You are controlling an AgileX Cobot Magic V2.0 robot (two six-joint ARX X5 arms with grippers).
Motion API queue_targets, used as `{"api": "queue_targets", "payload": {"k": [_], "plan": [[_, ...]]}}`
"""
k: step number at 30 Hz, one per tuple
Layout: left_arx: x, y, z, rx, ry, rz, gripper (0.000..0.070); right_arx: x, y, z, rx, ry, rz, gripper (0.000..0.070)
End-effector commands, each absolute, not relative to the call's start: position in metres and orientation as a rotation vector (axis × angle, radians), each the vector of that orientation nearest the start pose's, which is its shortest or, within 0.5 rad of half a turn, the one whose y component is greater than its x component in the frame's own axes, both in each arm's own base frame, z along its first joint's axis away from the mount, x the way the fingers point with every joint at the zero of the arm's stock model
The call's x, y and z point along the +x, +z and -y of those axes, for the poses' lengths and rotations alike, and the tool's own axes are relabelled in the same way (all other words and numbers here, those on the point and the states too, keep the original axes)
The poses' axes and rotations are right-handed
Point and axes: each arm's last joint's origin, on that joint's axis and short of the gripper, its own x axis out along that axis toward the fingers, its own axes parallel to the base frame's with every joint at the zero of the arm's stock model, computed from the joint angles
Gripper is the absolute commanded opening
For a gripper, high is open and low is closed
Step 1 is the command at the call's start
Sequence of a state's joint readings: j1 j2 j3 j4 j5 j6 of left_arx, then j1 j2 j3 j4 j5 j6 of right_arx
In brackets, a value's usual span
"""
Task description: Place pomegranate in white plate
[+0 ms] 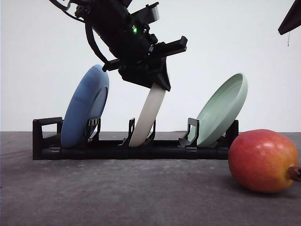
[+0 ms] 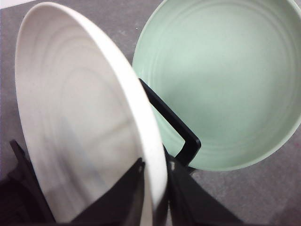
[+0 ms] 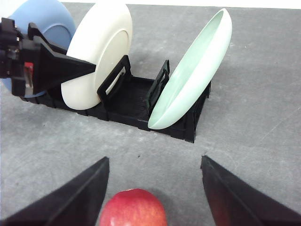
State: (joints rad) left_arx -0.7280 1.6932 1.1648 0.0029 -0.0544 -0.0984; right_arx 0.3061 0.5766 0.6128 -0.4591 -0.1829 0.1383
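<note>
**Front view: left claw pinching the white plate in the rack**

Front view shows the left arm slanting down from the upper left, its left claw (image 1: 159,86) pressed onto the top rim of the white plate (image 1: 146,117), which stands tilted in the middle slot of the black rack (image 1: 141,149). The left wrist view has a finger on each face of that rim. The blue plate (image 1: 84,109) leans just beside it on one side, the pale green plate (image 1: 223,109) on the other. The pomegranate (image 1: 262,160) lies on the grey tabletop (image 1: 117,193) in front of the rack's right end, near the picture's edge. The right claw (image 3: 153,188) hangs spread above the fruit, touching nothing; bare tabletop lies open between rack and fruit.
</note>
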Motion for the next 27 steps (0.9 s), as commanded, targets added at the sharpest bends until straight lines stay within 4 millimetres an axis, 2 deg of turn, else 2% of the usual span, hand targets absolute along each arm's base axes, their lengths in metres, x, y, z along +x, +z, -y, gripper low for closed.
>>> {"api": "queue_targets", "payload": {"k": [1,5,8,12,21,27], "plan": [[0.285,0.246,0.256,0.088,-0.633,-0.530,0.0054,0.122,0.282,-0.045,0.118,0.455,-0.438,0.0395],[0.284,0.244,0.256,0.092,-0.634,-0.544,0.0052,0.122,0.282,-0.045,0.118,0.455,-0.438,0.0395],[0.284,0.245,0.256,0.080,-0.634,-0.548,0.0001,0.122,0.282,-0.045,0.118,0.455,-0.438,0.0395],[0.283,0.248,0.256,0.033,-0.631,-0.553,0.0001,0.122,0.282,-0.045,0.118,0.455,-0.438,0.0395],[0.277,0.266,0.251,-0.022,-0.653,-0.521,0.0001,0.122,0.282,-0.045,0.118,0.456,-0.438,0.0395],[0.270,0.285,0.245,-0.063,-0.678,-0.480,0.0001,0.122,0.282,-0.045,0.118,0.455,-0.438,0.0395]]}}
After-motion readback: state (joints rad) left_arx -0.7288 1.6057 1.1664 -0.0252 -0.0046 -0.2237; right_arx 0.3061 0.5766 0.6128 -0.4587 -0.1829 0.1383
